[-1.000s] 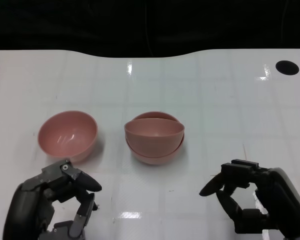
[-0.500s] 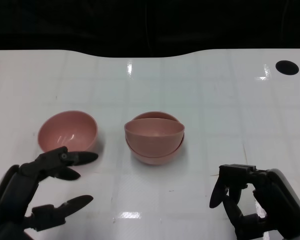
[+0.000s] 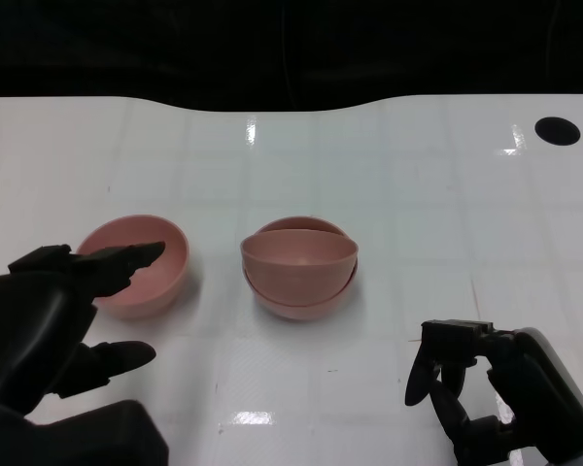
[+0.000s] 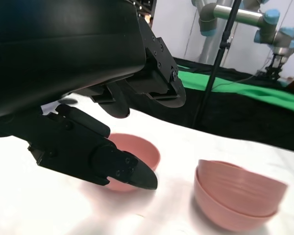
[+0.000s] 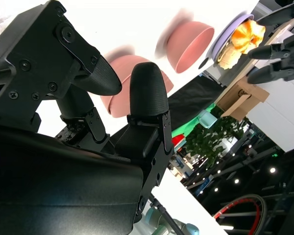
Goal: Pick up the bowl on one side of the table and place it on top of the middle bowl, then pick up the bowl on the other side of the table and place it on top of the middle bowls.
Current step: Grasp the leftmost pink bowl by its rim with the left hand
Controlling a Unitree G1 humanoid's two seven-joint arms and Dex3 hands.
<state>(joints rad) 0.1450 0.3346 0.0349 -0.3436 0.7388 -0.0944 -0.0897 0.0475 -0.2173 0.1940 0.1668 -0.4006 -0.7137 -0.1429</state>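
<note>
Pink side bowl [image 3: 136,264] sits beneath the spread left hand [image 3: 53,316].

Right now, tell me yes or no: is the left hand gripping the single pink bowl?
No. The left hand hovers open beside the single bowl, holding nothing.

No text, label, brand, number or sign can be read in any view.
</note>
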